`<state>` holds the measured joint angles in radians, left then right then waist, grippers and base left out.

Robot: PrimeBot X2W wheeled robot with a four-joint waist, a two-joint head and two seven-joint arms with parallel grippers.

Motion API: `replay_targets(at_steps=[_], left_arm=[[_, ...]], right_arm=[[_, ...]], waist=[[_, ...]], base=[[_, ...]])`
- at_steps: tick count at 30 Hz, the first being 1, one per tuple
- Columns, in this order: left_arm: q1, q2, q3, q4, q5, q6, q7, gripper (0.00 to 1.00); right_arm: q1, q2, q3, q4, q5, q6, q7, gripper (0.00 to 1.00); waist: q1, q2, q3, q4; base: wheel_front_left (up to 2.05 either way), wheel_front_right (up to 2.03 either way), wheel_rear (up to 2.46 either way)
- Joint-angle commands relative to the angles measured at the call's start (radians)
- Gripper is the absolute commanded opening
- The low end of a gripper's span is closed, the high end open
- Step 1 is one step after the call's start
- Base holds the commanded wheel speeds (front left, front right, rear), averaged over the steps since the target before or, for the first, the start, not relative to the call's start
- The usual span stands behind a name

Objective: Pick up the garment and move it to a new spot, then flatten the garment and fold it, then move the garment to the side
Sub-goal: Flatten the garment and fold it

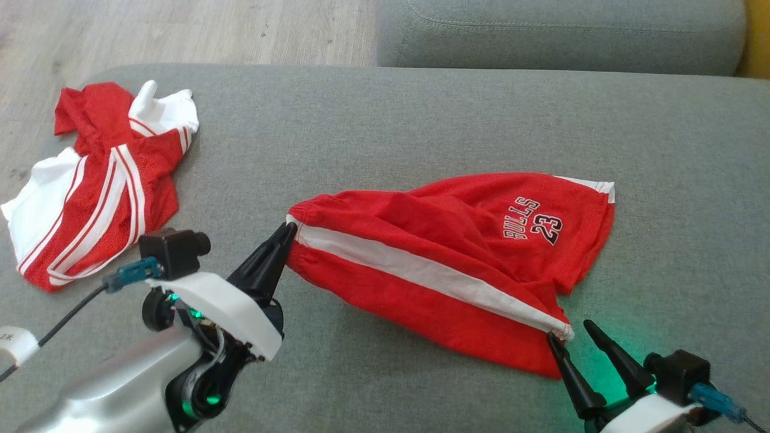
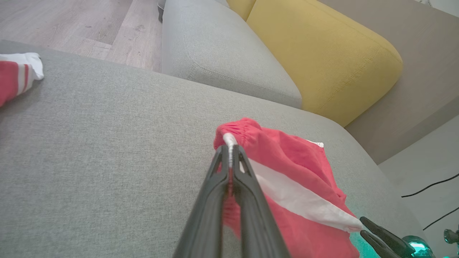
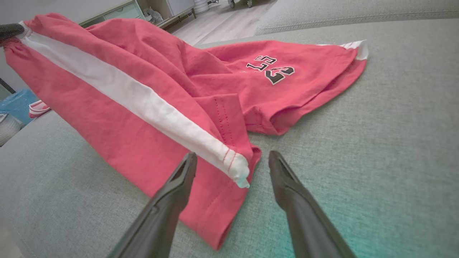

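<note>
On sofa (image 1: 421, 120), left hand (image 1: 289, 228) pinching red shorts (image 1: 445, 240)

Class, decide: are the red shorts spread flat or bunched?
Bunched: the red shorts show deep folds across the legs, and the left gripper pinches one end.

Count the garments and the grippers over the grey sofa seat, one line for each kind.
Red Bulls shorts: 1
Red-and-white striped garment: 1
Grippers: 2 (left gripper, jaws shut on the shorts; right gripper, jaws open)
Total: 4
</note>
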<state>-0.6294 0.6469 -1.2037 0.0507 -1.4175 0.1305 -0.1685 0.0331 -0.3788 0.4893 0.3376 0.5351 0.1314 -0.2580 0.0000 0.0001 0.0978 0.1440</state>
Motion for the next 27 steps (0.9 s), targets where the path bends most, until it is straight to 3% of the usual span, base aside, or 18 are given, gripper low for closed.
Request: replay_targets(at_steps=[1,2,3,4,5,6,9,19,27], left_arm=[[-0.030,0.023,0.050,-0.015,0.001,-0.008,-0.013,0.00],[-0.029,0.023,0.050,-0.015,0.001,-0.008,-0.014,0.00],[-0.029,0.022,0.049,-0.015,0.001,-0.008,-0.014,0.00],[-0.028,0.021,0.049,-0.015,0.001,-0.009,-0.014,0.00],[-0.028,0.021,0.049,-0.015,0.001,-0.009,-0.014,0.00],[-0.028,0.020,0.049,-0.015,0.002,-0.009,-0.014,0.00],[-0.029,0.017,0.049,-0.014,0.002,-0.010,-0.015,0.00],[-0.032,0.008,0.052,-0.006,0.012,-0.022,-0.025,0.00],[-0.078,0.019,0.077,-0.014,0.086,-0.036,-0.060,0.00]], right_arm=[[-0.014,-0.022,0.012,-0.018,-0.008,-0.001,-0.004,1.00],[-0.015,-0.020,0.011,-0.015,-0.010,-0.001,-0.004,0.91],[-0.016,-0.019,0.009,-0.011,-0.011,-0.001,-0.004,0.74],[-0.016,-0.018,0.011,-0.004,-0.011,-0.001,-0.004,0.43],[-0.017,-0.016,0.015,0.004,-0.010,-0.001,-0.004,0.30],[-0.019,-0.016,0.017,0.011,-0.008,-0.001,-0.004,0.27],[-0.025,-0.010,0.018,0.026,-0.001,-0.001,-0.004,0.00],[-0.059,-0.015,0.031,0.028,-0.016,-0.001,-0.004,0.00],[-0.121,-0.036,-0.119,-0.137,-0.095,-0.001,-0.004,0.00]], waist=[[0.0000,-0.0001,0.000,0.000],[0.0000,-0.0001,-0.001,0.000],[0.0000,-0.0001,-0.001,0.000],[0.0000,-0.0001,-0.002,0.000],[0.0000,-0.0001,-0.002,0.000],[0.0000,-0.0001,-0.002,0.001],[0.0000,-0.0001,0.000,0.003],[0.0000,-0.0001,-0.004,-0.003],[0.0000,-0.0001,0.003,-0.061]], base=[[0.00,0.00,0.00],[0.00,0.00,0.00],[0.00,0.00,0.00],[0.00,0.00,0.00],[0.00,0.00,0.00],[0.00,0.00,0.00],[0.00,0.00,0.00],[0.00,0.00,0.00],[0.00,0.00,0.00]])
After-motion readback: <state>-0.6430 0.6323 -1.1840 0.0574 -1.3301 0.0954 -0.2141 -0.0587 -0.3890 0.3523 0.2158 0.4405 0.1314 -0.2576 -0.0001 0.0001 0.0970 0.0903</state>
